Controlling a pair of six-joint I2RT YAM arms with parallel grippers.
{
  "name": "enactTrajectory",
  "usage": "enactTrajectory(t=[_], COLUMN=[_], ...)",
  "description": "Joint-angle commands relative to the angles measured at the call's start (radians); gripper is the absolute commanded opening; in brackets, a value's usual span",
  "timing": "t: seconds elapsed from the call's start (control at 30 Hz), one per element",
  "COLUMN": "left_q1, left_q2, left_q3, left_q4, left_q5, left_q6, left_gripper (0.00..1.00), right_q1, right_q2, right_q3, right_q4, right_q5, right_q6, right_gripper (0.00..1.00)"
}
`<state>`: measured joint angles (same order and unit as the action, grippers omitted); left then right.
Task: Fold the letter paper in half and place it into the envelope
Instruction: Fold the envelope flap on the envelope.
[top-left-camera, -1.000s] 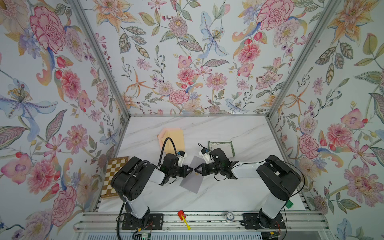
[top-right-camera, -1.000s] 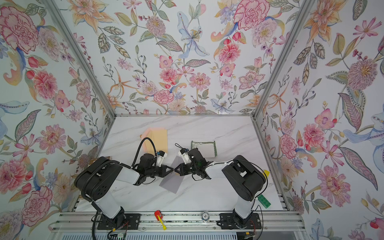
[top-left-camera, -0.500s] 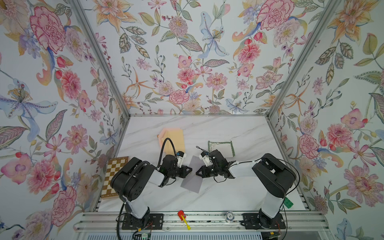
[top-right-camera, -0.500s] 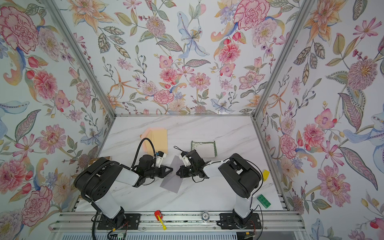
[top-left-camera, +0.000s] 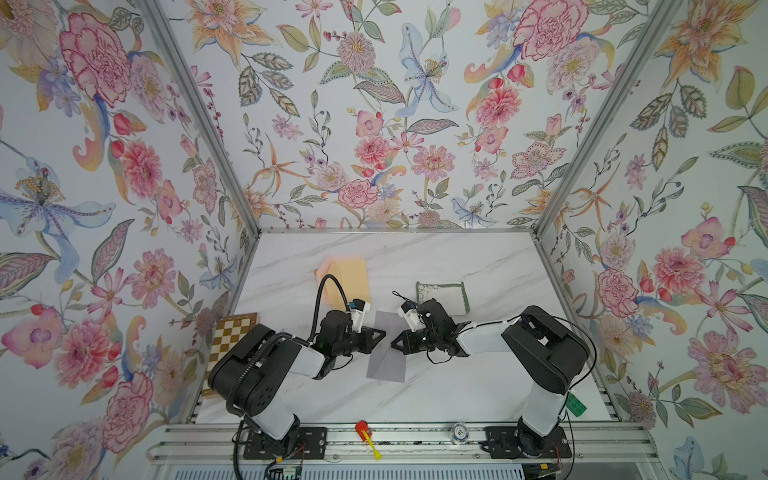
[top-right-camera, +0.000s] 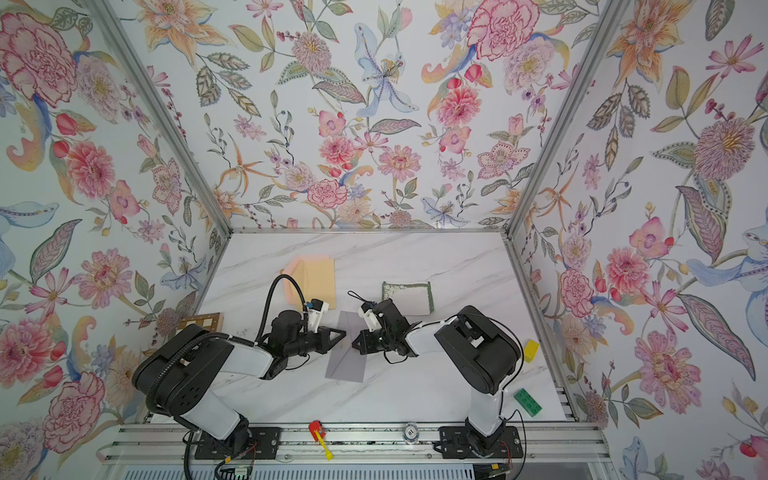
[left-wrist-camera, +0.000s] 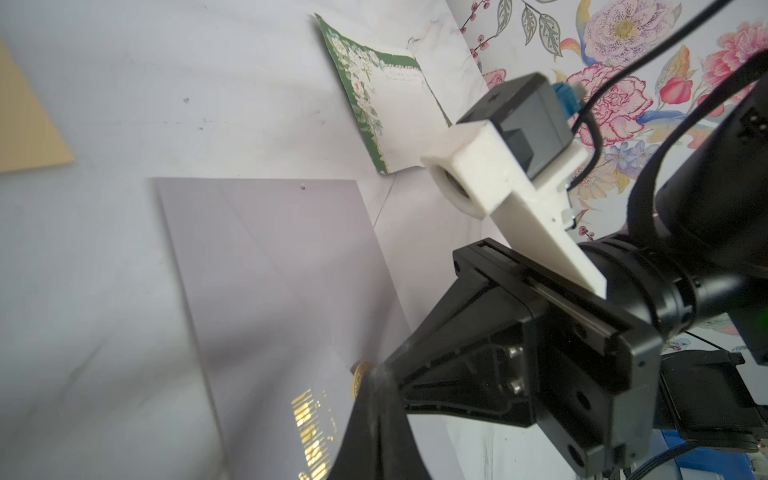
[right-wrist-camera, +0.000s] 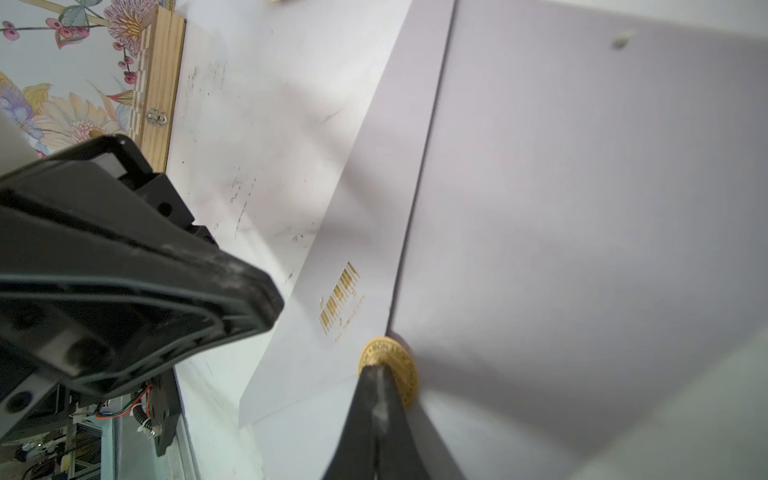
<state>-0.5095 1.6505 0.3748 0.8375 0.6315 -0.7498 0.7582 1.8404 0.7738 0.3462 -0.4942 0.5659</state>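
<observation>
A lavender envelope (top-left-camera: 385, 360) (top-right-camera: 345, 362) with a gold seal (right-wrist-camera: 401, 357) lies flat mid-table. The letter paper (top-left-camera: 446, 296) (top-right-camera: 411, 297) (left-wrist-camera: 386, 99), white with a green floral border, lies unfolded behind my right arm. My left gripper (top-left-camera: 383, 332) (top-right-camera: 344, 333) (left-wrist-camera: 374, 374) and right gripper (top-left-camera: 392, 344) (top-right-camera: 353, 345) (right-wrist-camera: 376, 370) are both shut and point at each other low over the envelope. The right tip rests at the seal on the flap's point. Whether it pinches the flap cannot be told.
A peach envelope (top-left-camera: 348, 277) lies at the back left. A chessboard box (top-left-camera: 232, 332) stands at the left edge. A yellow block (top-right-camera: 531, 350) and a green brick (top-right-camera: 528, 401) lie at the right. A red-and-yellow tool (top-left-camera: 365, 430) sits on the front rail.
My right gripper has shifted slightly nearer the front edge and lower over the envelope. The left gripper has shifted a little toward the back. Both stayed shut.
</observation>
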Motion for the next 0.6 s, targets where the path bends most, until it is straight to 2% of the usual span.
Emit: enactTrajectory(t=[0.0,0.17,0.33,0.57], left_q1=[-0.005,-0.006,-0.006,-0.006], left_q2=[0.072,0.127,0.110,0.074], left_q3=[0.013,-0.007,0.024,0.050], left_q4=[-0.006,0.034,-0.112,-0.245], left_q5=[-0.005,-0.009,-0.063,-0.111], left_q6=[-0.014,-0.036,0.036,0.093], left_gripper=[0.00,0.00,0.00,0.00], right_q1=[-0.008,-0.033,-0.041,-0.040], right_q2=[0.039,0.023,-0.019,-0.003], right_q3=[-0.027,-0.034,-0.034,0.058], right_q4=[-0.040,0.030,0.127,0.003], right_q5=[-0.016,-0.098,-0.159,-0.110], right_q6=[0.016,0.041,0.076,0.034], right_gripper=[0.00,0.00,0.01,0.02])
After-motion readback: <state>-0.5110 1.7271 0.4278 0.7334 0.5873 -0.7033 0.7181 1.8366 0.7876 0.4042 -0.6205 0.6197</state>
